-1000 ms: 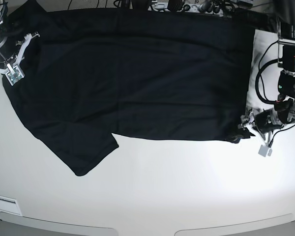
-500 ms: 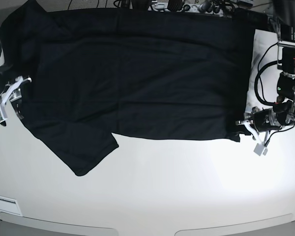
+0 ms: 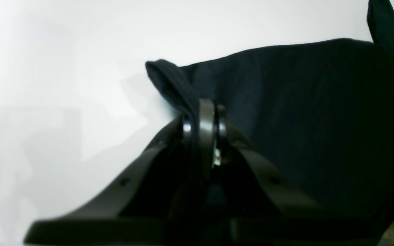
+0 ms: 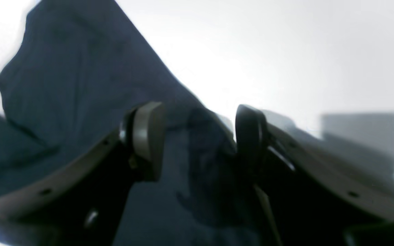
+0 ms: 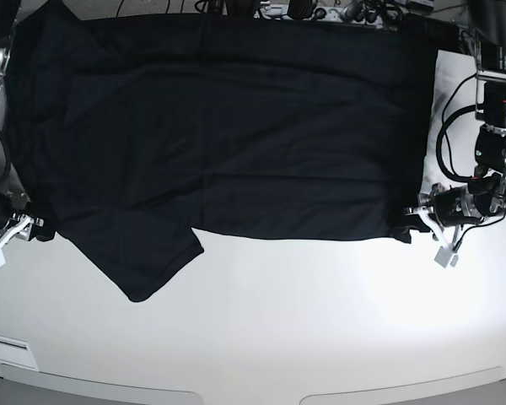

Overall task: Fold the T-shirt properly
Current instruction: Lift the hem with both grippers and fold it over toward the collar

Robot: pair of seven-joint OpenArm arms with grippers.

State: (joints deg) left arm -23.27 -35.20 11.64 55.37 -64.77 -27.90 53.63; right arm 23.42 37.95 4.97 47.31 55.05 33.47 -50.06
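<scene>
Risks dragging the T-shirt [image 5: 228, 126] askew: left gripper [image 3: 202, 131], on the base view's right, clamped on the hem corner, right gripper [image 4: 197, 136] gaping over the shoulder edge, gripping nothing.

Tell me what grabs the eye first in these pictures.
The black T-shirt dominates: it lies spread flat across the far half of the white table, one sleeve pointing toward the near edge on the base view's left. At its near corner on that view's right, the left gripper has its jaws shut on a pinch of hem. On the opposite side, the right gripper stands with jaws open astride the shirt's edge.
</scene>
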